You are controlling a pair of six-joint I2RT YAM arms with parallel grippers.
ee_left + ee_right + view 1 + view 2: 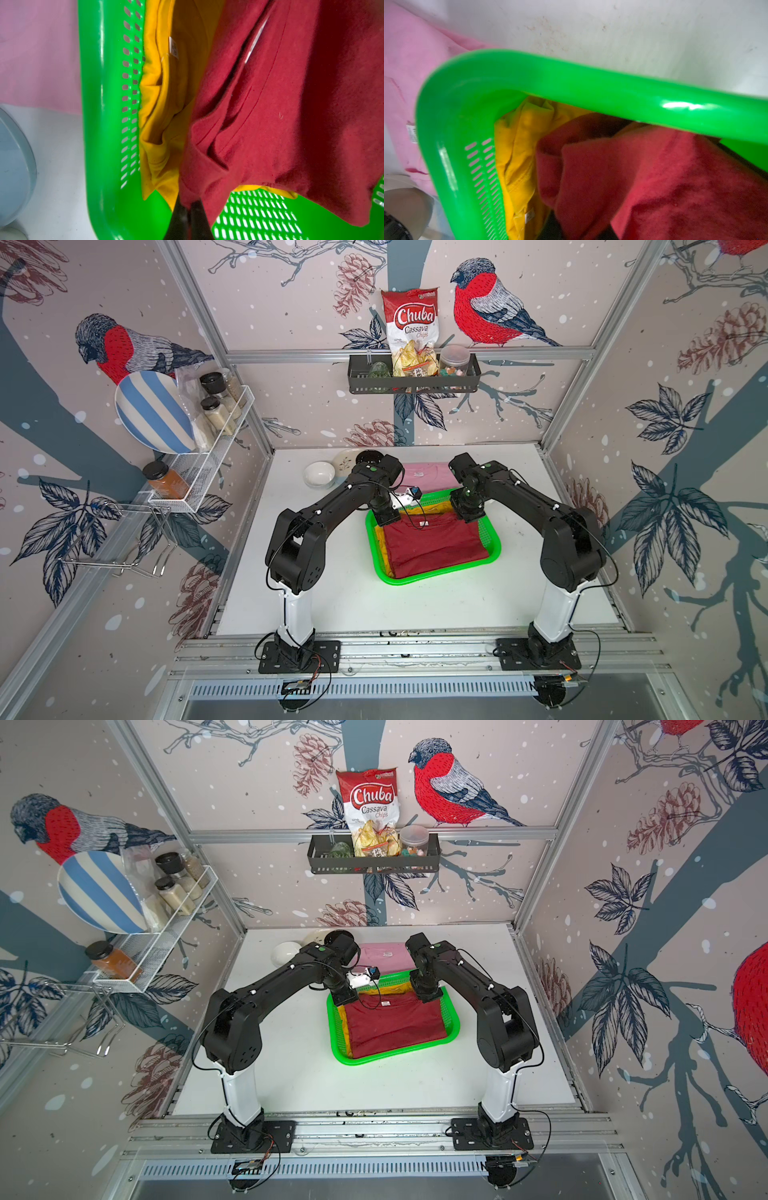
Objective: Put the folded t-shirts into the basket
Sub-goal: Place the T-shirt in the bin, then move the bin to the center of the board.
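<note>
Two shirts lie in the green basket (440, 571): the dark red shirt (432, 543) atop the yellow shirt (434, 507). The pink shirt (428, 475) lies on the table (332, 593) behind the basket. The left gripper (188, 207) pinches the dark red shirt's corner. The right gripper (471, 516) is opening at that shirt's other far corner.

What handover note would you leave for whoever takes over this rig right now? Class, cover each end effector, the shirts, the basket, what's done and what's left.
The left end effector is shut on a corner of the dark red shirt.
The right end effector is at that shirt's other far corner; it is opening.
Done: the yellow shirt is in the green basket, with the dark red shirt on top.
Left: the pink shirt, on the table behind the basket.
</note>
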